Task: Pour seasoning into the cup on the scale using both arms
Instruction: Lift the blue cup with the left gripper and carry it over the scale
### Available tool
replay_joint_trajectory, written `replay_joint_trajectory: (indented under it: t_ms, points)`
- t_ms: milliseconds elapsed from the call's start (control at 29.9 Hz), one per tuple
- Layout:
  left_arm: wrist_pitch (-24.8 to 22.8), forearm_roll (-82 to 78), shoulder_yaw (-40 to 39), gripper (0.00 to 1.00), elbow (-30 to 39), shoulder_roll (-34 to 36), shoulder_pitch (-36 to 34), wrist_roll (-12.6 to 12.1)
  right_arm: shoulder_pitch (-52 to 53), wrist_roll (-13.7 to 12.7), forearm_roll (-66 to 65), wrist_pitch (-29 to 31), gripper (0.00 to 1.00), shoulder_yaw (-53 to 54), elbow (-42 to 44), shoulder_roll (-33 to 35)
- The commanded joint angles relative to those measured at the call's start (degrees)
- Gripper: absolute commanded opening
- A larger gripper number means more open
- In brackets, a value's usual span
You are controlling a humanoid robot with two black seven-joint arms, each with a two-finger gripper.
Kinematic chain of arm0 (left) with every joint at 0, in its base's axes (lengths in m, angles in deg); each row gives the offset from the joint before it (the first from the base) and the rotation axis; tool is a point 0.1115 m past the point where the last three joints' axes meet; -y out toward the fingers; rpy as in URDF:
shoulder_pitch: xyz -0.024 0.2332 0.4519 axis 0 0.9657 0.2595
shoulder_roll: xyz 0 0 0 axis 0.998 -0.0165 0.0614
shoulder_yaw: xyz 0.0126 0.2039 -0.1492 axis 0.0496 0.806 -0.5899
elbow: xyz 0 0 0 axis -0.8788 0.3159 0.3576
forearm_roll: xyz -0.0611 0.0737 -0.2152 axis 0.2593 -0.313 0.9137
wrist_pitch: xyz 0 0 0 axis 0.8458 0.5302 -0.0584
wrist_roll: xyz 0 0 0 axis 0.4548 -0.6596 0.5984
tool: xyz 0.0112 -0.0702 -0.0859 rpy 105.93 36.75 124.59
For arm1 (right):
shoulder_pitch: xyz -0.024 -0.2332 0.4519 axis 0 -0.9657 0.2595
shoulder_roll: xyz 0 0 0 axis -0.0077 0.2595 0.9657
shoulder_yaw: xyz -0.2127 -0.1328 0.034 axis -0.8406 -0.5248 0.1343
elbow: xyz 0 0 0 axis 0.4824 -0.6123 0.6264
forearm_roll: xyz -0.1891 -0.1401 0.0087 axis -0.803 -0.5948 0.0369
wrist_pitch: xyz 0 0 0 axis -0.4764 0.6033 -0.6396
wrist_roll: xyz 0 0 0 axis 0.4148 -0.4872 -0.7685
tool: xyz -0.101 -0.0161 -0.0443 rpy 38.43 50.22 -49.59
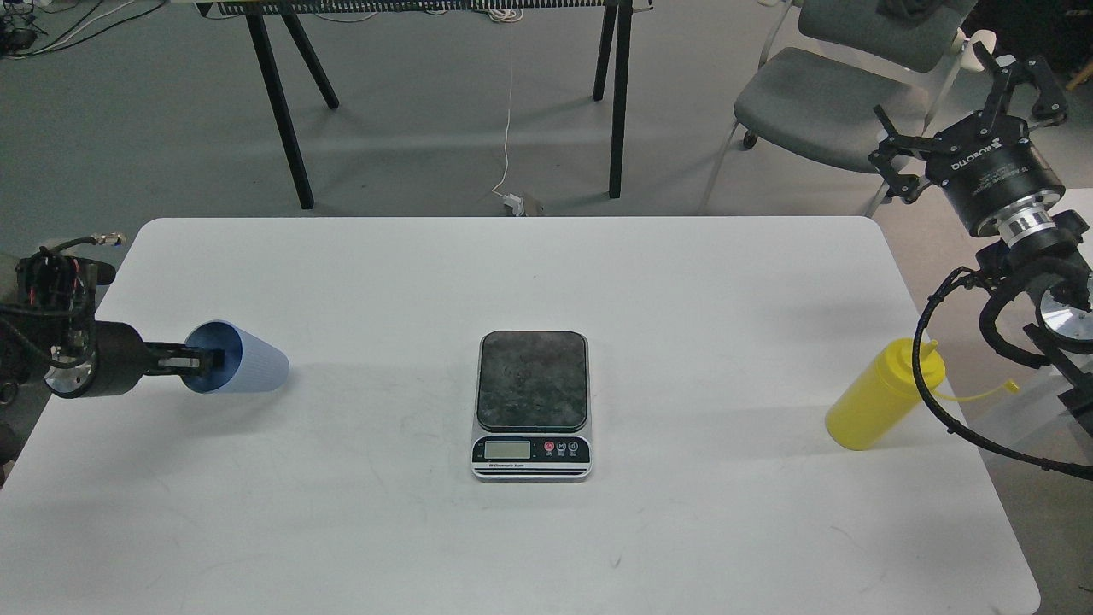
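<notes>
The light-blue ribbed cup (249, 369) is at the left, leaning left with its mouth facing up and to the left, a little above the table. My left gripper (203, 363) reaches in from the left and is shut on the cup's rim, one finger inside the mouth. The scale (531, 401) lies flat at the table's middle with a bare dark platform. The yellow seasoning bottle (884, 395) stands near the right edge, its cap strap hanging to the right. My right gripper (939, 94) is open and empty, held high beyond the table's far right corner, above and behind the bottle.
The white table (683, 282) has rounded corners. A grey chair (820, 94) stands behind its far right corner. Black table legs (282, 111) and a white cable are on the floor beyond. The right arm's cable loop (931, 401) hangs beside the bottle.
</notes>
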Motion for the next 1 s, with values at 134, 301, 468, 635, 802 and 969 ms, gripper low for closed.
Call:
replay_joint_trajectory:
  t_ms: [134, 301, 468, 635, 802, 969]
  points:
    - [-4.3, -2.1, -0.1, 0.0, 9.8, 2.1, -8.3, 0.0, -0.1, 0.0, 0.0, 0.0, 1.0, 0.3, -0.1, 0.1]
    - [-4.3, -3.1, 0.0, 0.01, 11.2, 1.2, -15.4, 0.0, 0.0, 0.0, 0.0, 0.0, 1.0, 0.3, -0.1, 0.1]
    - [-4.3, -6.8, 0.0, 0.01, 12.3, -6.6, -23.2, 0.0, 0.0, 0.0, 0.0, 0.0, 1.0, 0.4, 0.0, 0.2]
    - [-4.3, -9.4, 0.2, 0.01, 13.2, -12.2, -25.7, 0.0, -0.1, 0.1, 0.0, 0.0, 1.0, 0.8, 0.0, 0.5]
    - [-4.3, -15.2, 2.8, 0.01, 20.7, -15.2, -25.6, 0.0, -0.2, 0.2, 0.1, 0.0, 1.0, 1.0, -0.2, 2.3]
    - [-4.3, -17.5, 3.4, 0.01, 21.6, -19.2, -25.7, 0.0, -0.6, 0.3, 0.1, 0.0, 1.0, 1.1, -0.3, 3.0]
